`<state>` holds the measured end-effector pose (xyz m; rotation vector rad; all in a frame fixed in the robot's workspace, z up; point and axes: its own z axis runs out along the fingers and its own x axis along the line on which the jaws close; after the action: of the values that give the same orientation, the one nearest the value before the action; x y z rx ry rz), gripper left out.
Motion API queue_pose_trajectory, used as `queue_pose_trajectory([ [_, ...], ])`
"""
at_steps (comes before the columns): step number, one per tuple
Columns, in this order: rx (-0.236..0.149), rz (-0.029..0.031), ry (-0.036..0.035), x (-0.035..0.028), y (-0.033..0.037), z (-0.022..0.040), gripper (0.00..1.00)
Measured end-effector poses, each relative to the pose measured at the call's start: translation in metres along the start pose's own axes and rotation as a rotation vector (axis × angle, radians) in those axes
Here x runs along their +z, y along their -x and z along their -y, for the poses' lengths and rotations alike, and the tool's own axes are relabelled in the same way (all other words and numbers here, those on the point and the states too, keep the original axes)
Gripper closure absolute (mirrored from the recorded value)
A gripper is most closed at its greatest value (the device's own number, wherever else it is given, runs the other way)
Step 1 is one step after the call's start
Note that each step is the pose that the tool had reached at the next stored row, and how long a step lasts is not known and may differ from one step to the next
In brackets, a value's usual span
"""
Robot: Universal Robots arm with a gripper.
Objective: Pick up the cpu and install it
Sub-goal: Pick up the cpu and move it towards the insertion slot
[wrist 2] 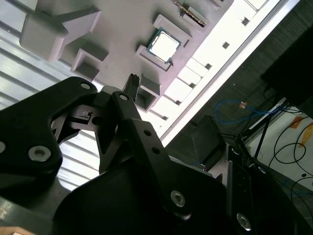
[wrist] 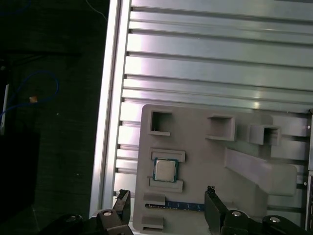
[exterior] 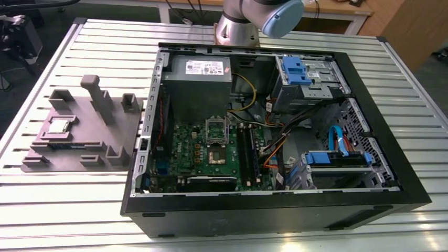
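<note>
From where I stand, the arm [exterior: 255, 21] is cut off by the top edge of the exterior view, so just a silver joint and a blue cap show behind the computer case [exterior: 280, 210]. The cpu [exterior: 60, 126] on the grey fixture [exterior: 123, 128] is too small there to read as more than a pale square. In the first wrist view the gripper [wrist: 167, 208] runs off the picture's edge. The tips of its spread fingers [wrist: 123, 205] show, but its body is lost. One finger covers an end of the blue circuit board [wrist: 181, 206]. In the second wrist view the gripper's dark body hides much of the fixture, and the picture's edge clips the circuit board.
</note>
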<state>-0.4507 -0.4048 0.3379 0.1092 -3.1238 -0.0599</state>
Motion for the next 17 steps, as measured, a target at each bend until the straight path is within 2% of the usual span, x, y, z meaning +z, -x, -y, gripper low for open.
queue_pose_trajectory([
  [10, 0.000, 0.0002, 0.0000, 0.0027, 0.0000, 0.0003, 0.29],
  [12, 0.000, 0.0002, 0.0001, 0.0058, 0.0001, 0.0004, 0.29],
  [17, 0.000, 0.0002, 0.0001, 0.0068, 0.0001, 0.0005, 0.29],
])
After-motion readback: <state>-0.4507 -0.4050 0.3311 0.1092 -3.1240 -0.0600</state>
